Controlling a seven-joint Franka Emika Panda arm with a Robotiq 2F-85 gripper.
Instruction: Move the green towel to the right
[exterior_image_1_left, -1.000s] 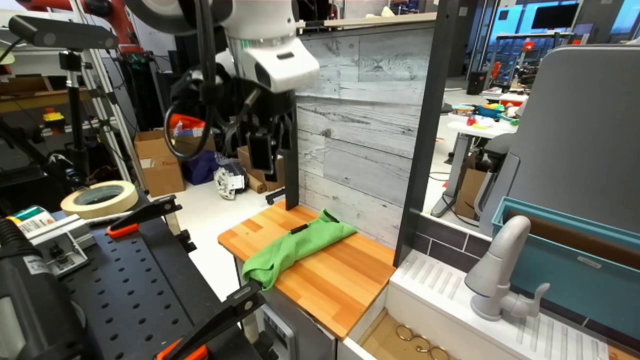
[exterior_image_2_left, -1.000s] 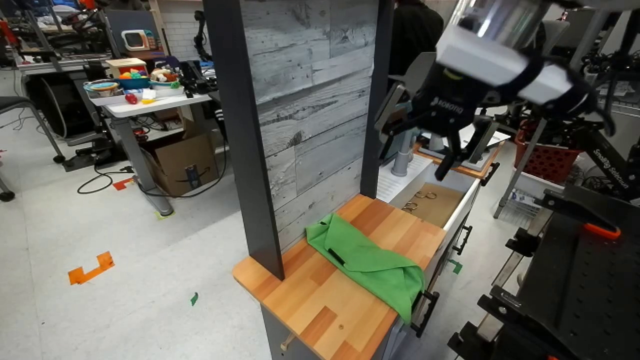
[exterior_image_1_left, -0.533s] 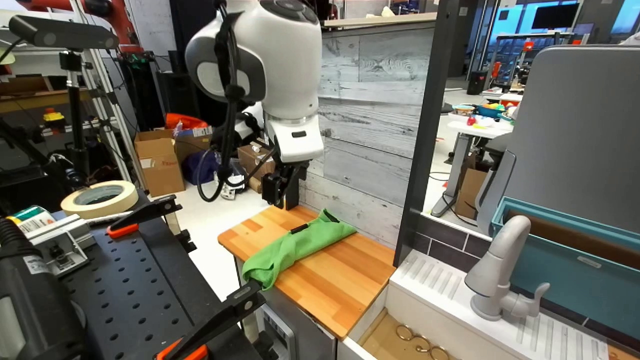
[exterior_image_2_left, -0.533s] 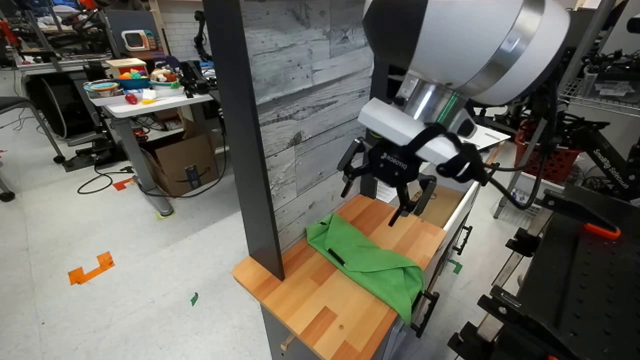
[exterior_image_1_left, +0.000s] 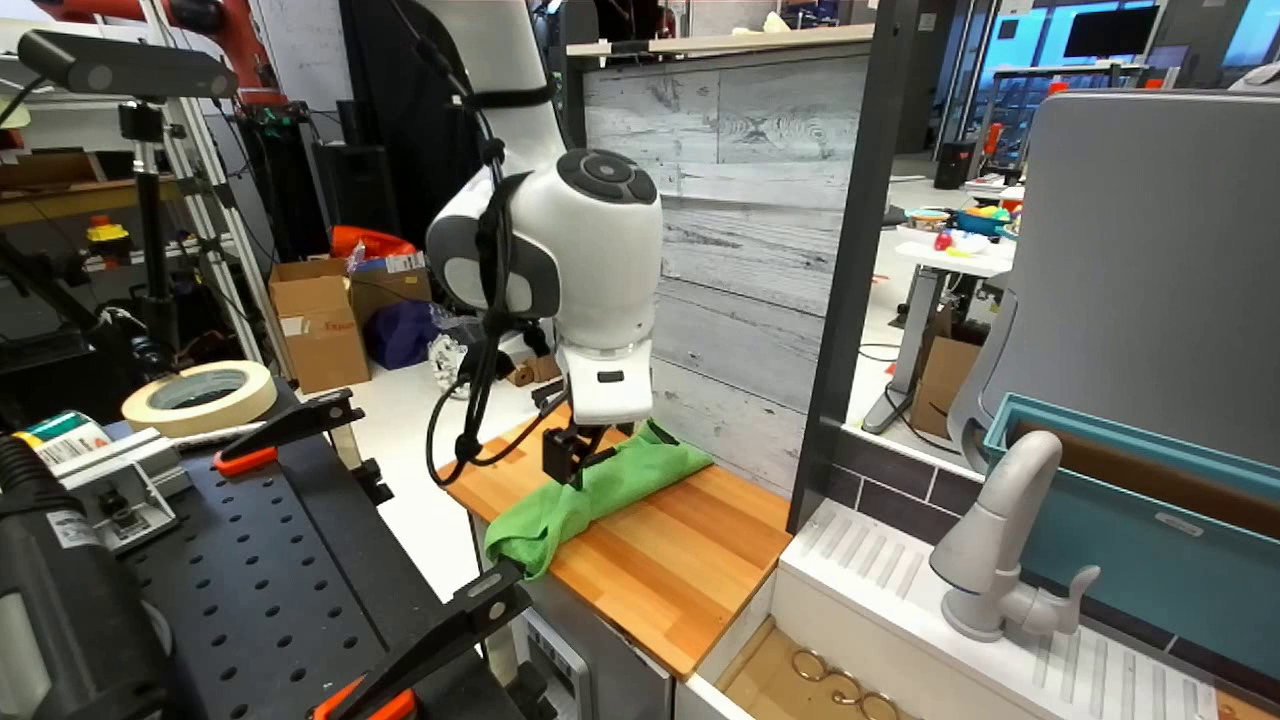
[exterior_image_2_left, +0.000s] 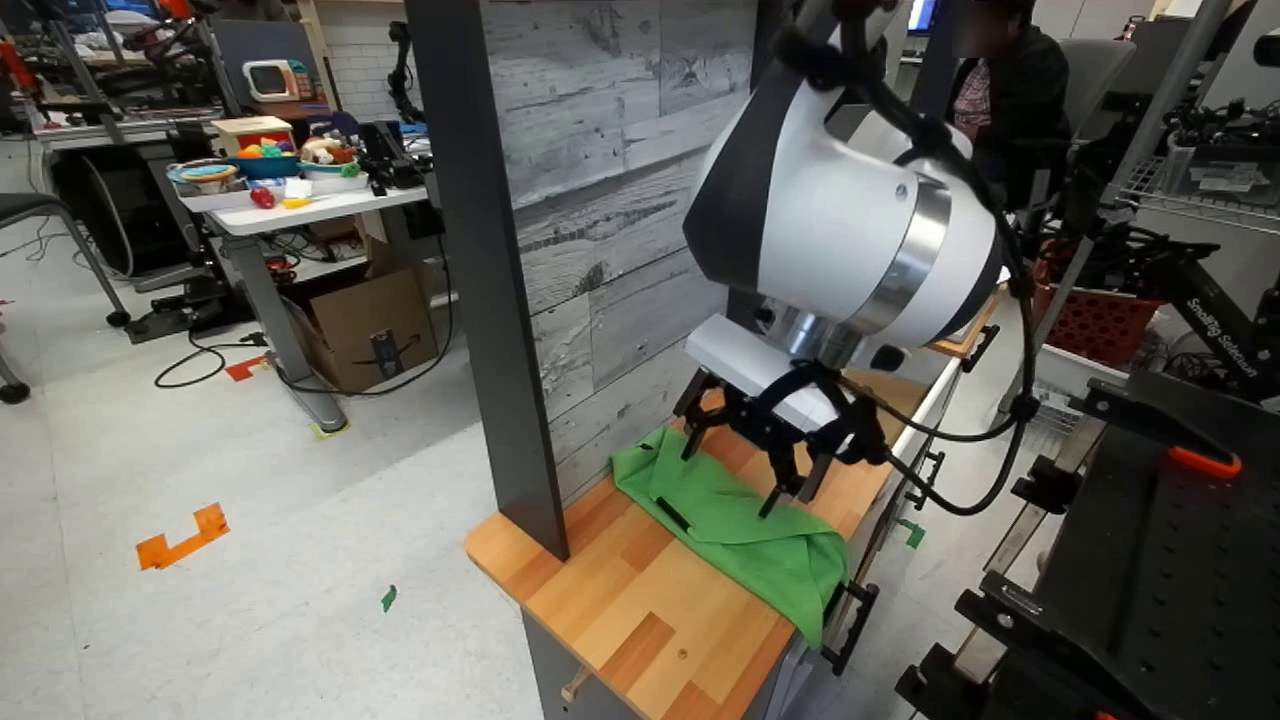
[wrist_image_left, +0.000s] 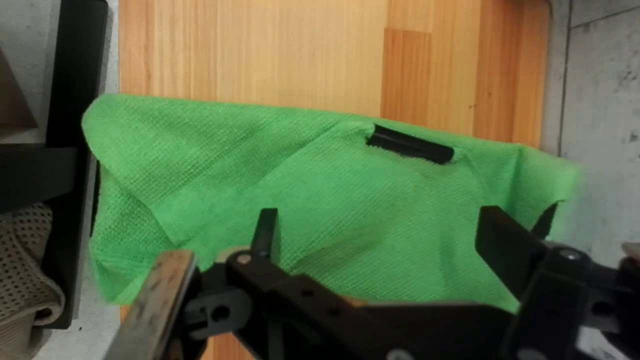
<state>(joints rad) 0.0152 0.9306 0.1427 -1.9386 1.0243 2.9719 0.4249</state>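
The green towel (exterior_image_1_left: 640, 478) lies loosely folded on the wooden counter (exterior_image_1_left: 680, 570), stretching from the panel to the opposite edge, where one end hangs over. It also shows in an exterior view (exterior_image_2_left: 740, 535) and fills the middle of the wrist view (wrist_image_left: 300, 175), with a black strip on it. My gripper (exterior_image_2_left: 728, 484) is pointed down over the towel's middle, with its fingers wide apart and nothing between them. In the wrist view my gripper (wrist_image_left: 380, 212) spans part of the towel. I cannot tell whether the fingertips touch the cloth.
A grey wood-plank panel (exterior_image_1_left: 750, 260) with dark posts (exterior_image_2_left: 490, 300) stands along the counter's back edge. An open drawer with gold rings (exterior_image_1_left: 840, 690) and a grey faucet (exterior_image_1_left: 1000, 560) are beside it. A black perforated table (exterior_image_1_left: 270, 560) with clamps stands opposite the panel.
The arm has come down from high above the counter to low over the towel, with the gripper staying open. The towel has not moved.
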